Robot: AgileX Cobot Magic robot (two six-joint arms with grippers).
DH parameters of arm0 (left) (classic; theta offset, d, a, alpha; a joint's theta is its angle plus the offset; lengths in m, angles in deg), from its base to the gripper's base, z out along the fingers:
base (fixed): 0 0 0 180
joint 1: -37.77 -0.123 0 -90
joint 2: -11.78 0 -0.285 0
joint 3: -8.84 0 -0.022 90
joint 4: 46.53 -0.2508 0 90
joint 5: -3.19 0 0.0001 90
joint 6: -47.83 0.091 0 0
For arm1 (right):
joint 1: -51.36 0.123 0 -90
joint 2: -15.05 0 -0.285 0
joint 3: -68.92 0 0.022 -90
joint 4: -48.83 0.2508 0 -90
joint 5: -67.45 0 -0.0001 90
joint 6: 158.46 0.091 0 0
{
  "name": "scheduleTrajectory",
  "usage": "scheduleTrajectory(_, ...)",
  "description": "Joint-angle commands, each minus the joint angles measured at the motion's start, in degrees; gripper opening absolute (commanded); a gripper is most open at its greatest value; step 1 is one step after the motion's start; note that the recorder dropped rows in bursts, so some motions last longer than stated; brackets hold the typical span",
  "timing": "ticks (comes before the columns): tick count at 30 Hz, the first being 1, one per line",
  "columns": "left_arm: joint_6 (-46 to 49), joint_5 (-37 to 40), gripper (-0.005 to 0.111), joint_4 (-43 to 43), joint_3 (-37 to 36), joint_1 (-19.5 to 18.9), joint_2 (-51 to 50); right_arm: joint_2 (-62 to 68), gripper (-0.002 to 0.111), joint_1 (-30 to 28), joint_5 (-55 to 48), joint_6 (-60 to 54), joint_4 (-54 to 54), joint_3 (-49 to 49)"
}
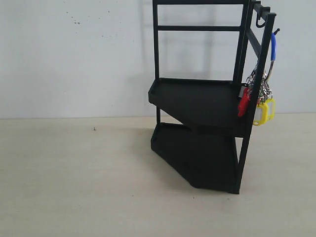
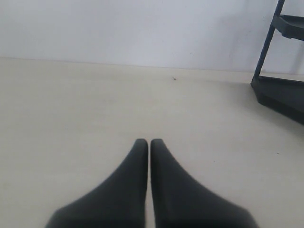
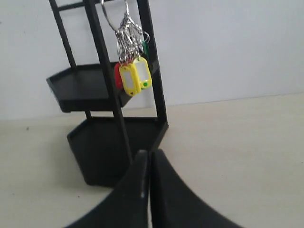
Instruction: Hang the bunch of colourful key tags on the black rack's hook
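Note:
The black rack point(image 1: 197, 101) stands at the right of the exterior view. The colourful key tag bunch point(image 1: 263, 109) hangs at the rack's right side. Its blue loop point(image 1: 273, 47) sits over the hook point(image 1: 276, 31) on the side frame, and red and yellow tags dangle below the silver rings. Neither gripper shows in the exterior view. In the right wrist view the bunch point(image 3: 135, 75) hangs free on the rack point(image 3: 104, 142), well beyond my right gripper point(image 3: 150, 152), which is shut and empty. My left gripper point(image 2: 149, 141) is shut and empty over bare table, with the rack's base point(image 2: 278, 92) far off.
A curled J-shaped black hook point(image 1: 260, 21) hangs from the rack's top bar beside the loop. The beige table point(image 1: 74, 187) stretches left and in front of the rack. A white wall point(image 1: 74, 54) rises behind it. A small dark speck point(image 1: 94, 129) lies on the table.

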Motion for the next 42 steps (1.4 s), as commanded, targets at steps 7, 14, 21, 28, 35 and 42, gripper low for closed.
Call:
scheduleTrajectory(7,0.2,-0.43,0.004,-0.28,-0.16,0.04,0.12,-0.19,0.0,-0.08,-10.5,-6.24,-1.43,0.25)
scheduleTrajectory(14,0.2,-0.43,0.004,-0.28,-0.16,0.04,0.12,-0.19,0.0,-0.08,-12.46,-6.24,-1.81,0.25)
scheduleTrajectory(21,0.2,-0.43,0.004,-0.28,-0.16,0.04,0.12,-0.19,0.0,-0.21,-12.47,-6.1,-1.81,0.25)
scheduleTrajectory(28,0.2,-0.43,0.004,-0.28,-0.16,0.04,0.12,-0.19,0.0,-0.72,-12.47,-6.1,-1.81,0.25)
scheduleTrajectory(35,0.2,-0.43,0.004,-0.28,-0.16,0.04,0.12,-0.19,0.0,-0.72,-12.47,-6.1,-1.81,0.25)
scheduleTrajectory(42,0.2,-0.43,0.004,-0.28,-0.16,0.04,0.12,-0.19,0.0,-0.71,-12.47,-5.98,-1.71,0.25)
